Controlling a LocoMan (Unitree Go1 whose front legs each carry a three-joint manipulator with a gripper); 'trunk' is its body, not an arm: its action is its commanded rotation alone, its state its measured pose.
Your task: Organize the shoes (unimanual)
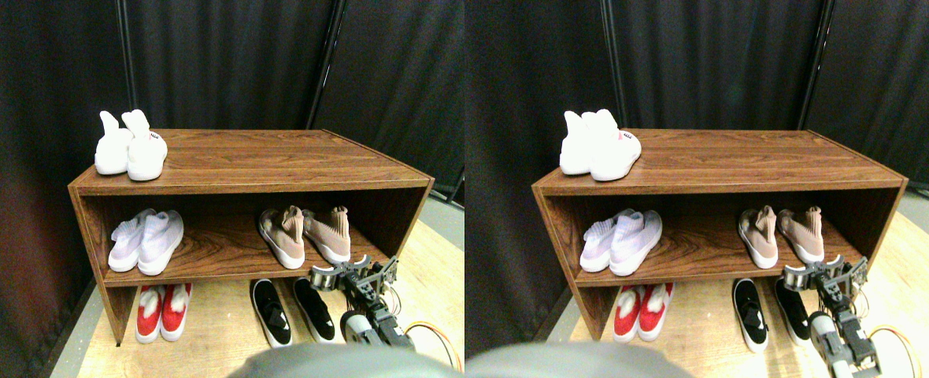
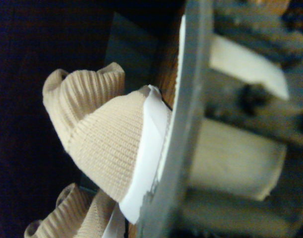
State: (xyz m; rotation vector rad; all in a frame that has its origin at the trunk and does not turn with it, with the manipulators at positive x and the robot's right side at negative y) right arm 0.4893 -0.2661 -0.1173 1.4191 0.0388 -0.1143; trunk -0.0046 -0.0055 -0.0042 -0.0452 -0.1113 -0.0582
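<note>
The right gripper point(image 1: 352, 275) is seen just before the pink shoes point(image 1: 307, 233) on the rack's point(image 1: 260, 161) middle shelf (jaw state cannot be told).

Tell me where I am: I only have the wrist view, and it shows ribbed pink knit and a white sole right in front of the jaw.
Observer: The right gripper is at the front edge of the shoe rack, by its middle shelf, next to the dusty-pink sock-shoes.
Operator: Are both pink shoes on that shelf?
Observer: Yes, side by side at its right end, toes pointing out.
Operator: What else is on that shelf?
Observer: A pale-lavender pair at the left end.
Operator: Anything under me?
Observer: Black slip-ons on the floor just left of the arm, and a red pair further left.
</note>
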